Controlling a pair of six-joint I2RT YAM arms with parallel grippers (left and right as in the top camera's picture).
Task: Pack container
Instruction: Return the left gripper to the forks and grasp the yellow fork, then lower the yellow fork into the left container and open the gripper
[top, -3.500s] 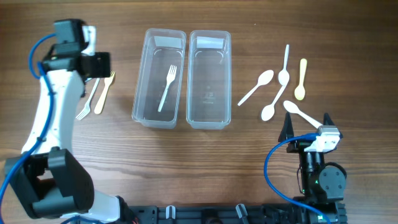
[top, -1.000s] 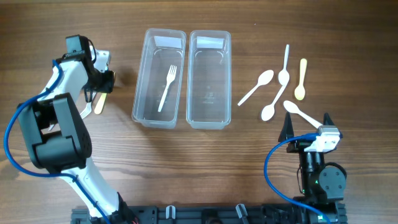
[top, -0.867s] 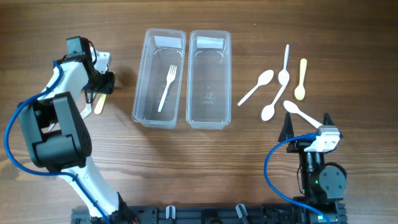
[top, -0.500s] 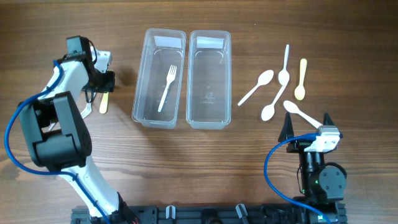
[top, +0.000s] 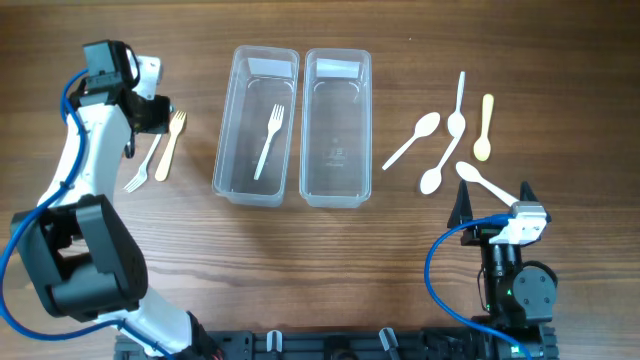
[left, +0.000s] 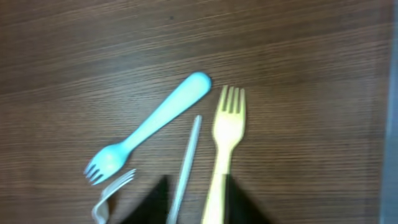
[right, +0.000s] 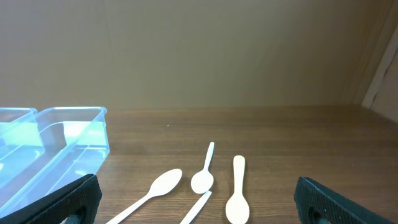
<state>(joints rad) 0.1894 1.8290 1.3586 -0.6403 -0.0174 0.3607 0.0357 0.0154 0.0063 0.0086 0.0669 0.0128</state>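
**A:** At the near edge of the table, our right gripper (top: 495, 204) sits parked, fingers spread wide and empty. Just beyond it, five spoons (top: 440, 166) lie scattered on the wood.

**B:** And further back?

**A:** At mid-table stand two clear tubs side by side. The left tub (top: 250, 108) holds one packed fork (top: 268, 140); the right tub (top: 335, 108) is bare. Far left, our left gripper (left: 199, 203) hovers over four loose forks, fingers apart, holding nothing. Nearest its tips are the handles of a thin fork (left: 185, 167) and a yellow fork (left: 227, 140), both inside the gap. A blue fork (left: 152, 124) lies beyond, angled away.

**B:** So we judge the step to be picking up a fork?

**A:** Yes. To do it well, we should shift sideways until only one handle sits between the fingers. Then we drop straight to the wood and close across the handle's width.
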